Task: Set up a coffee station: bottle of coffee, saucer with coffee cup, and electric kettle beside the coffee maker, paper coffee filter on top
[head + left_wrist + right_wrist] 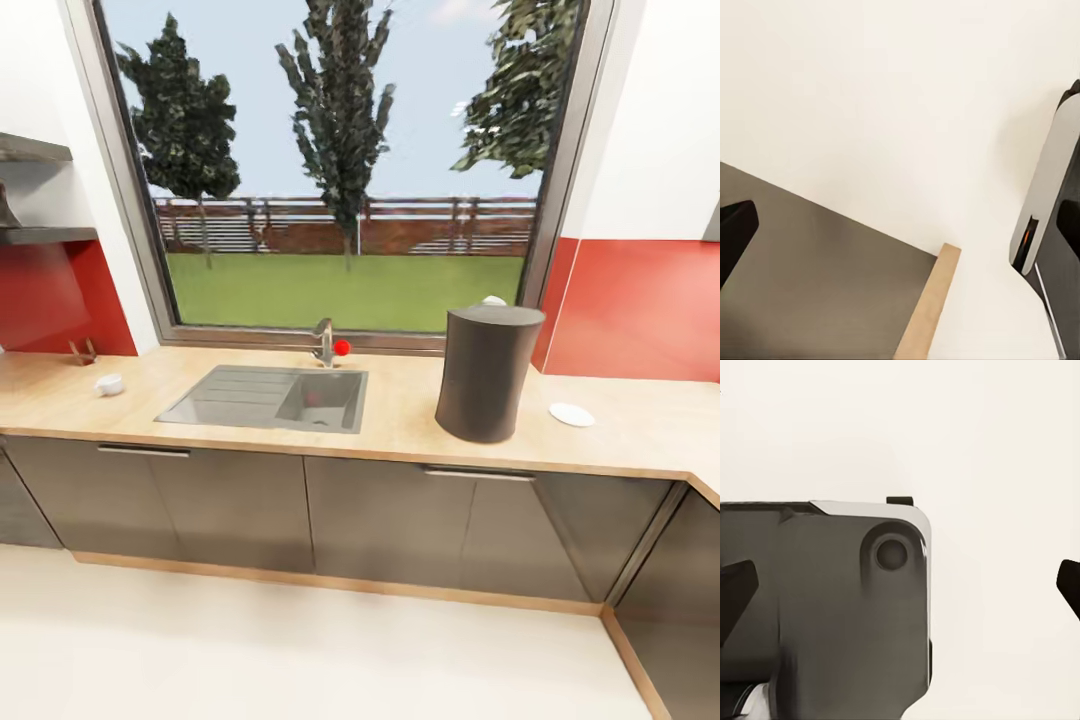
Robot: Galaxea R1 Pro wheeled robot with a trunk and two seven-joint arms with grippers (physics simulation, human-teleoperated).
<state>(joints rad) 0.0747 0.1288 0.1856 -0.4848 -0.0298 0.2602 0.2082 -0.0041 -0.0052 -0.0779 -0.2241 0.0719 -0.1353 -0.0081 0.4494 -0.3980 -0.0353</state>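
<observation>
Head view shows the tall dark grey matte coffee maker (488,372) upright on the long beige wood-grain kitchen countertop (400,420), right of the steel sink (268,397). The small flat white saucer (571,414) lies just beside it; the tiny white coffee cup (108,384) sits well apart, far left. A small white piece (494,300) peeks behind the drum's top. Wrist views face pale floor; right gripper (904,585) tips stand wide apart, left gripper state cannot be told. Judged: the left arm is likelier nearer the cup.
</observation>
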